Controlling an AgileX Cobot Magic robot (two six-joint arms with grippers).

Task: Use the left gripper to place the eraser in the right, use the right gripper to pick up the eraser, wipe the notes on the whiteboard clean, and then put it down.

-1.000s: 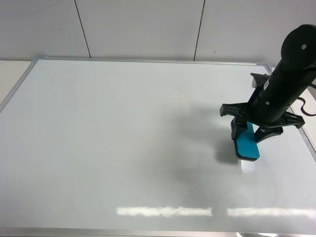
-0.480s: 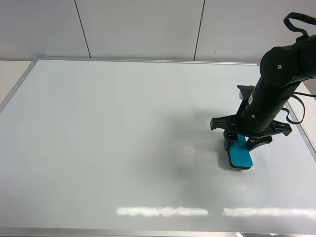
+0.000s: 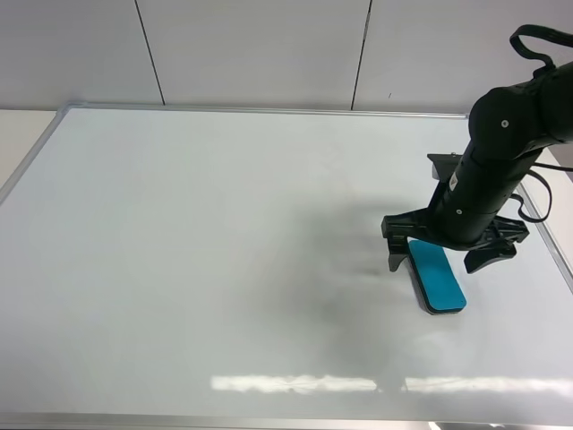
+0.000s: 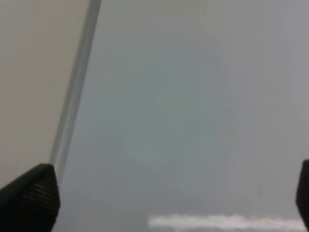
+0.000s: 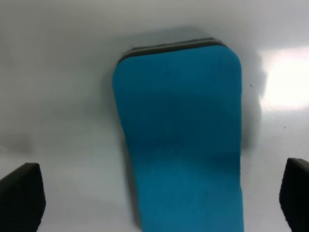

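Observation:
The teal eraser [image 3: 436,276] lies flat on the whiteboard [image 3: 224,251] near its right side, black felt base down. My right gripper [image 3: 440,260] hangs just above it, open, one finger on each side and neither touching it. In the right wrist view the eraser [image 5: 178,140] fills the middle between the spread fingertips [image 5: 19,198] of my right gripper [image 5: 157,198]. My left gripper [image 4: 166,198] is open and empty over the whiteboard [image 4: 193,121] near its silver frame; it is out of the exterior view. No red notes show on the board.
The board's silver frame [image 3: 546,235] runs close behind the right arm. A beige table surface [image 3: 16,134] lies off the board's left edge. A panelled wall [image 3: 269,54] stands at the back. Black cables [image 3: 535,40] loop above the right arm.
The right gripper carried the eraser a little left and down onto the board, then opened and let it go. The eraser now lies free between the spread fingers.

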